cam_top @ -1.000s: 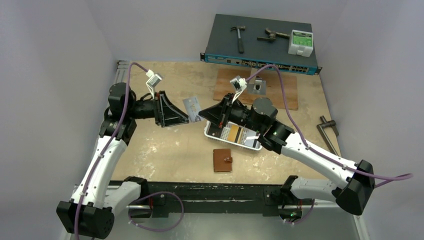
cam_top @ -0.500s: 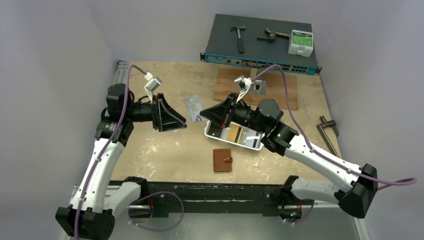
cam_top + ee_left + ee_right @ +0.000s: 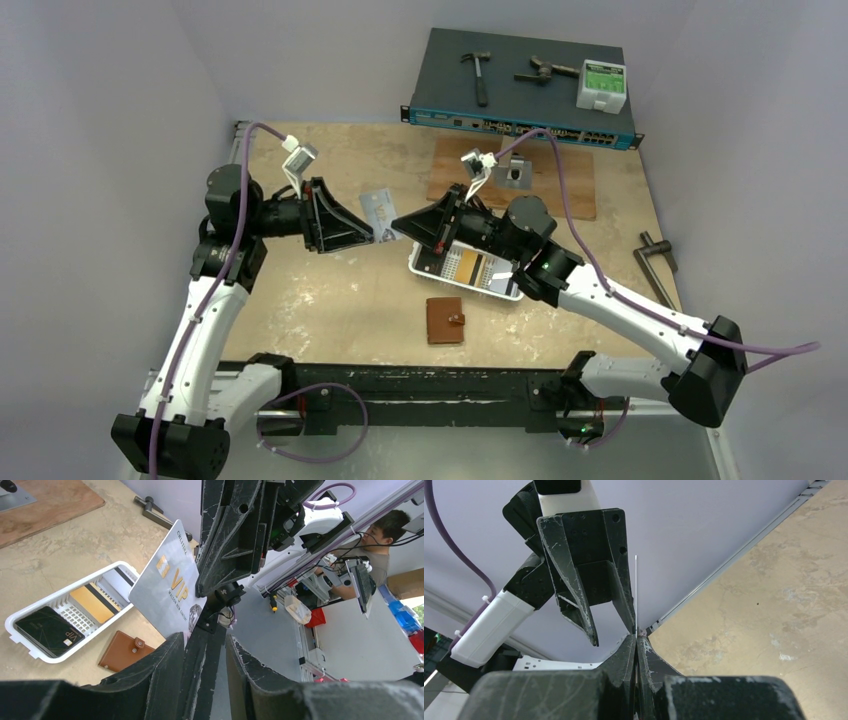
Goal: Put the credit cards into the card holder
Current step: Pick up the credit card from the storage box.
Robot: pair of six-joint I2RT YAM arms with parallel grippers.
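Two grippers meet in mid-air slightly left of the middle of the table, above the left end of the tray. The right gripper [image 3: 398,222] is clamped shut on a silver-grey plastic VIP credit card [image 3: 167,587], held on edge. The left gripper [image 3: 613,635] has its jaws apart right at the card. The card edge sits just beside one finger, and I cannot tell whether it is inside the gap.

The small brown leather card holder [image 3: 445,321] lies flat and snapped closed on the table. It is near of the white slotted rectangular tray [image 3: 10,630], not touching it. A black credit card [image 3: 47,630] and an orange-yellow credit card [image 3: 92,605] lie in the tray.

This looks like a handover, early in the task, with no card in the holder.

To do the handover well:
- Line the left jaw gap up with the card's plane.
- Bite on the free half, clear of the right fingertips.
- Close firmly before the right lets go.
- Avoid twisting, because a thin card slips or flexes easily.

The holder will need opening before any card goes in.
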